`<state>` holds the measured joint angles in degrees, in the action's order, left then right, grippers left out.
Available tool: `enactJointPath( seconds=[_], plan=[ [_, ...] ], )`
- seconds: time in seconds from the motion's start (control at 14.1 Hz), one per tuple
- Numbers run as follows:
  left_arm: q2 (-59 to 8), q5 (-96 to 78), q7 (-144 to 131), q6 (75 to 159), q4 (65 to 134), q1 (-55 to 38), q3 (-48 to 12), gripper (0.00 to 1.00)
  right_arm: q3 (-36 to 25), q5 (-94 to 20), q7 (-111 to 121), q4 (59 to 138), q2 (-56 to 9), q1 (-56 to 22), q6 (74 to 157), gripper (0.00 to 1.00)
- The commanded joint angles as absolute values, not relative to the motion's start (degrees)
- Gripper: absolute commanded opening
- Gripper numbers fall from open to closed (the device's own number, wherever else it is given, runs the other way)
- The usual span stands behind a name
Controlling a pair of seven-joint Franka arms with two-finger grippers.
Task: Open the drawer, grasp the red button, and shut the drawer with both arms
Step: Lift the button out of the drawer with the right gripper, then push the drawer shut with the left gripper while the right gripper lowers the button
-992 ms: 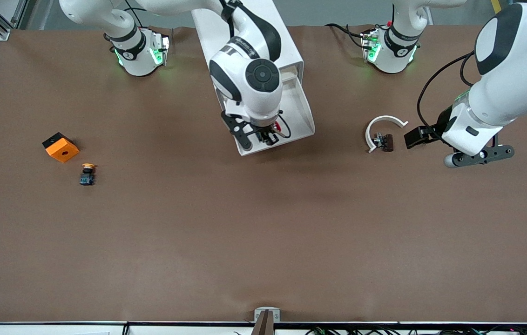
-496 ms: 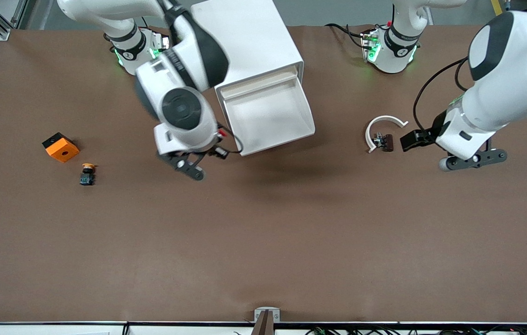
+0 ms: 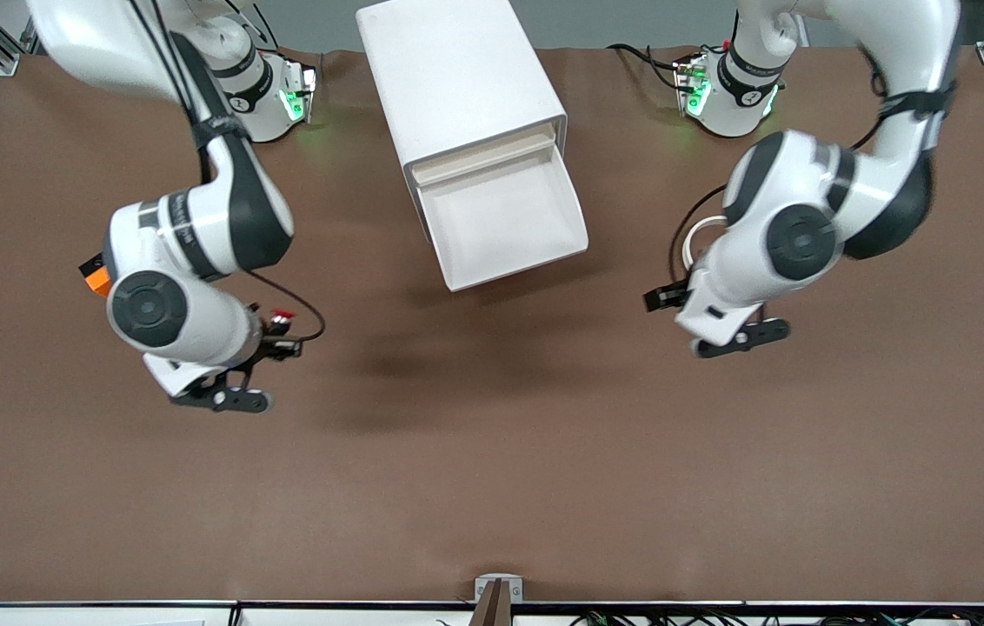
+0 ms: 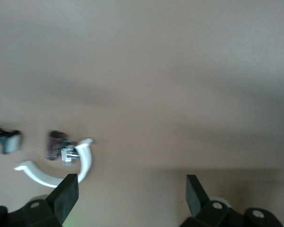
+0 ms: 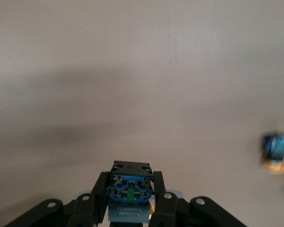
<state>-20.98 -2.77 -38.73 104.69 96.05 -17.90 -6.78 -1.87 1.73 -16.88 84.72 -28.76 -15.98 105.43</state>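
Note:
The drawer [image 3: 505,217] stands pulled out of the white cabinet [image 3: 457,78], and its tray shows nothing inside. My right gripper [image 3: 279,337] hangs over the bare table between the cabinet and the right arm's end. It is shut on the button [image 3: 283,316], whose red cap peeks out. In the right wrist view the button's black-and-blue body [image 5: 130,191] sits clamped in the right gripper [image 5: 131,178]. My left gripper [image 3: 662,298] is open and holds nothing. It hovers over the table toward the left arm's end, and the left wrist view shows the white curved piece on the table below this gripper [image 4: 131,184].
An orange block [image 3: 95,278] pokes out from under the right arm. A yellow-capped button [image 5: 274,152] lies on the table near it. A white curved piece [image 4: 52,172] with a small dark part [image 4: 57,144] lies by the left gripper, mostly hidden in the front view.
The right arm has swung from over the drawer toward its own end of the table, carrying the button. The left arm has moved in toward the middle, over the white curved piece.

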Motion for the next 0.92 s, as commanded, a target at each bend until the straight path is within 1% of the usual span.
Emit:
enactJointPath(
  seconds=[0.0,0.07,0.14,0.28,0.43,0.5,0.57,0.71,0.85],
  plan=[
    [-26.53,-2.2,-45.85,108.52,93.34,-21.95,-6.94,1.0,-0.7,2.99,-5.93,93.32,-26.28,-9.87,115.71,0.19],
    [-27.85,-2.28,-48.4,110.2,93.17,-23.71,-6.94,1.0,-0.79,3.51,-2.76,95.17,-26.45,-8.36,119.06,0.19],
    [-28.73,-2.29,-50.17,111.52,93.16,-25.3,-7.03,1.0,-0.79,4.47,-1.59,96.66,-26.46,-6.87,120.74,0.19],
    [-30.14,-4.38,-51.94,113.29,93.16,-28.46,-6.94,1.0,-0.79,5.62,-1.06,97.12,-26.54,-4.84,121.11,0.19],
    [-30.85,-5.01,-52.12,113.38,93.25,-29.44,-7.12,1.0,-0.79,8.16,-0.62,97.38,-26.81,-2.21,120.94,0.2],
    [-31.37,-5.18,-52.03,113.38,93.25,-31.18,-7.12,1.0,-0.79,8.96,0.08,98.86,-26.63,-1.85,120.76,0.2],
    [-31.9,-5.19,-52.12,113.47,93.25,-32.68,-7.12,1.0,-0.79,8.96,0.17,100.09,-26.37,-1.5,121.02,0.22],
    [-31.99,-6.06,-52.12,113.55,93.43,-33.66,-7.64,1.0,-0.79,9.05,0.26,102.56,-26.28,-0.62,121.29,0.22],
    [-31.99,-7.64,-52.12,113.55,93.87,-34.27,-8.87,1.0,-0.7,9.05,0.35,105.36,-26.11,0.09,123.73,0.22]
  ],
)
